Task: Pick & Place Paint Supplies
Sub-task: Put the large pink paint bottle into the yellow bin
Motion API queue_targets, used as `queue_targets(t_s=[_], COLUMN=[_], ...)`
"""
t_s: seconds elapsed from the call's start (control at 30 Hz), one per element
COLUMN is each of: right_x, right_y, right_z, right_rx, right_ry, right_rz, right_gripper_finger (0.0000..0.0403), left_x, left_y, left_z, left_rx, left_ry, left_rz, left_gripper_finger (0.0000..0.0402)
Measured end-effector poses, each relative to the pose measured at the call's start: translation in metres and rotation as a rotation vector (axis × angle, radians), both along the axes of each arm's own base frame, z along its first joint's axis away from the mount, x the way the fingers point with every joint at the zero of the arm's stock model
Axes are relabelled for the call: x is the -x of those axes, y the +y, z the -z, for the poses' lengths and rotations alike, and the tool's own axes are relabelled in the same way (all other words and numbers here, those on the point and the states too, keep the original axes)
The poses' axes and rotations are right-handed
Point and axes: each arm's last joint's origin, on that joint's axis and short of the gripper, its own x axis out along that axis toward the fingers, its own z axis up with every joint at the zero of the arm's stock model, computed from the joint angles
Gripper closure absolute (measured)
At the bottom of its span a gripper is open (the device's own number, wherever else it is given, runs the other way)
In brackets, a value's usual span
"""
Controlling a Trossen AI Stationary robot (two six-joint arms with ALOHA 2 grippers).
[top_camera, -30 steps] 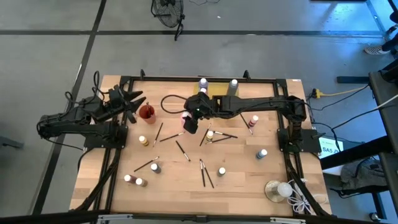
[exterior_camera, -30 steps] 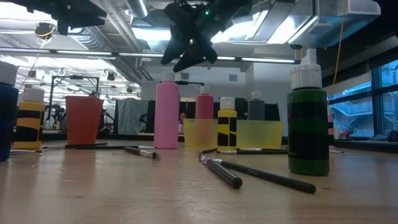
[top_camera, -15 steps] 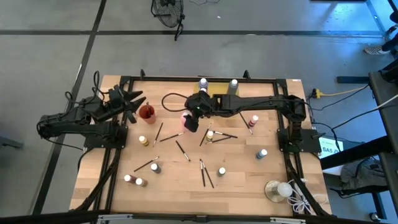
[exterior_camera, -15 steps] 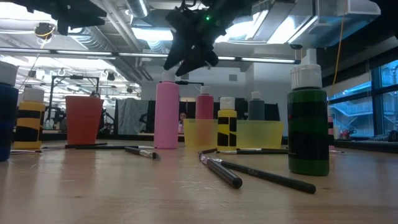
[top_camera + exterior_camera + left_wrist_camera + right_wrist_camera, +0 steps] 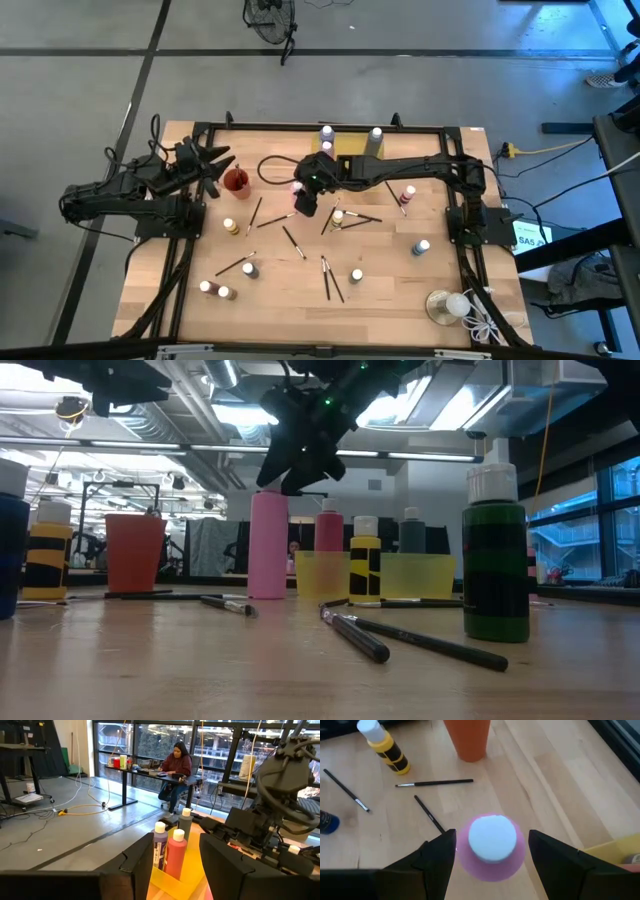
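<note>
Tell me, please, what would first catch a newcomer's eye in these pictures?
Most striking is the right pincer, open and poised directly above the tall pink plastic bottle with a white cap near the middle of the wooden table. Around it lie scattered thin dark-handled paintbrushes and small capped bottles, while the left pincer waits beside a red cup.

Overhead, table-level and wrist views share the pink bottle (image 5: 268, 545).

I'm seeing the pink bottle (image 5: 268, 545) standing upright mid-table, white cap on; other small bottles (image 5: 232, 227) and dark brushes (image 5: 331, 280) are lying scattered nearer me.
</note>
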Motion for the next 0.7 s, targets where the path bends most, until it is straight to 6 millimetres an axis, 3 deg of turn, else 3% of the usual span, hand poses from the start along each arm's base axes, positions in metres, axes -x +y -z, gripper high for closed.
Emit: queue_targets(t_s=[0.27,0.7], right_x=[0.0003,-0.002], right_y=[-0.0024,-0.0022], right_z=[0.0003,0.0046], right_rx=[0.0,-0.003], right_ry=[0.002,0.007], right_rz=[0.005,0.007], right_gripper_finger=[0.0159,0.0234], left_x=[0.0001,0.0001], left_y=[0.0,0.0], left_z=[0.002,0.0021], left_rx=[0.002,0.004], left_ry=[0.021,0.021], left_rz=[0.0,0.0], left_gripper_finger=[0.0247,0.0245])
